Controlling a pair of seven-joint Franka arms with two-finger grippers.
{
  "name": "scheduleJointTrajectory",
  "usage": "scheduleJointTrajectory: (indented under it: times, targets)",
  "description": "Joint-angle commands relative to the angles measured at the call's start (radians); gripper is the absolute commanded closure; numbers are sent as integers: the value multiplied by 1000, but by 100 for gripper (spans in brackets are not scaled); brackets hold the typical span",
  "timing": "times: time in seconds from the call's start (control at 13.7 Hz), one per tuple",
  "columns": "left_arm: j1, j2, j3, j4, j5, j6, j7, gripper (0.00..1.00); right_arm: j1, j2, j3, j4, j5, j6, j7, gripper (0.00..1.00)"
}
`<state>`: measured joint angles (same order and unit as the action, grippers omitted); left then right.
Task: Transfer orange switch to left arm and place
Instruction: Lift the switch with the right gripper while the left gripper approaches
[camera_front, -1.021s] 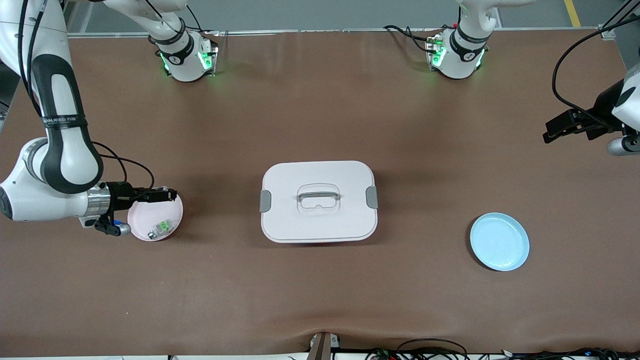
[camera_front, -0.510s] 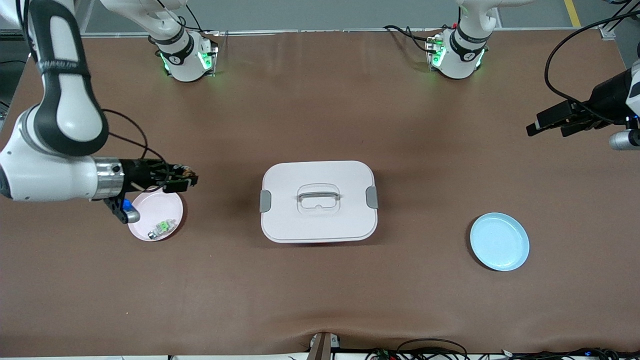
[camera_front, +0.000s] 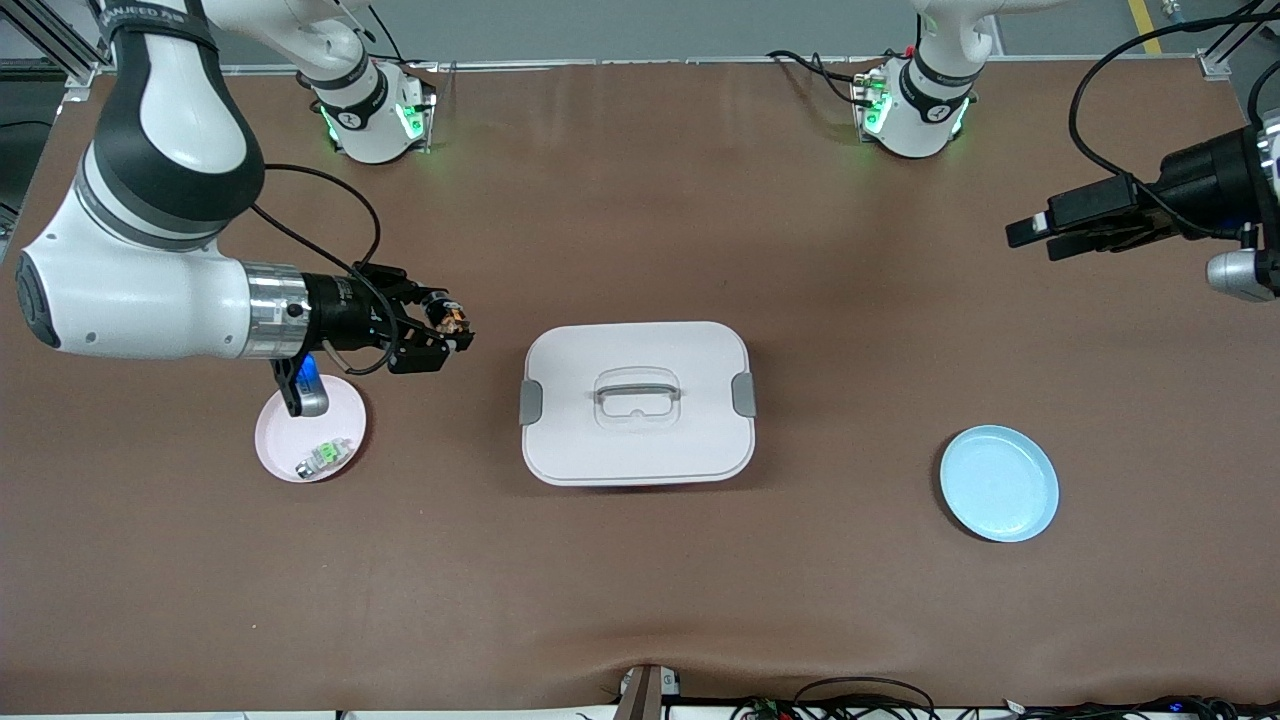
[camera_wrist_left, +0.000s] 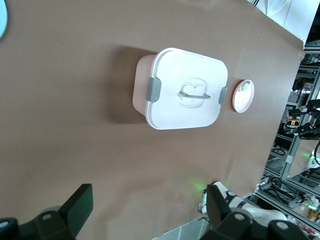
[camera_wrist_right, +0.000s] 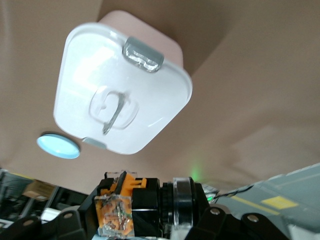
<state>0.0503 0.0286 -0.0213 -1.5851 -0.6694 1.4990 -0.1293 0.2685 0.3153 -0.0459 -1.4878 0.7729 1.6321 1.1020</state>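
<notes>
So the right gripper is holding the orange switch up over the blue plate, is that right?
Not quite. The right gripper does hold the orange switch, but over bare table between the pink plate and the box. The front view shows the blue plate toward the left arm's end.

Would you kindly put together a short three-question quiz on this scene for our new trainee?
1. True or false: the right gripper is shut on the orange switch.
2. Which item lies on the pink plate? A) a green and clear small part; B) the orange switch; C) nothing.
3. Fill in: the box stands on the table between the pink plate and the ____ plate.

Key
1. True; it holds the switch above the table, between the pink plate and the box.
2. A.
3. Blue. The left gripper is open, in the air at the left arm's end of the table.
</notes>
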Motion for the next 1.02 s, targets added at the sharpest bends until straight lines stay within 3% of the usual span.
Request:
scheduleJointTrajectory:
  times: [0.0,0.15,0.36,0.51,0.95]
  targets:
    - [-18,2,-17,-15,-27,30,-56,0,73,14,-12,69,17,35,149,100]
    - [-24,2,-22,-15,-68,46,-81,0,119,13,-15,89,16,125,273,100]
    - [-38,-1,-78,-18,-98,142,-145,0,185,62,-18,210,9,159,448,100]
    - [-38,1,-138,-29,-98,231,-188,0,224,70,-15,215,-7,259,539,100]
    - [-41,17,-282,-49,-90,421,-253,0,290,96,-14,224,-32,311,620,100]
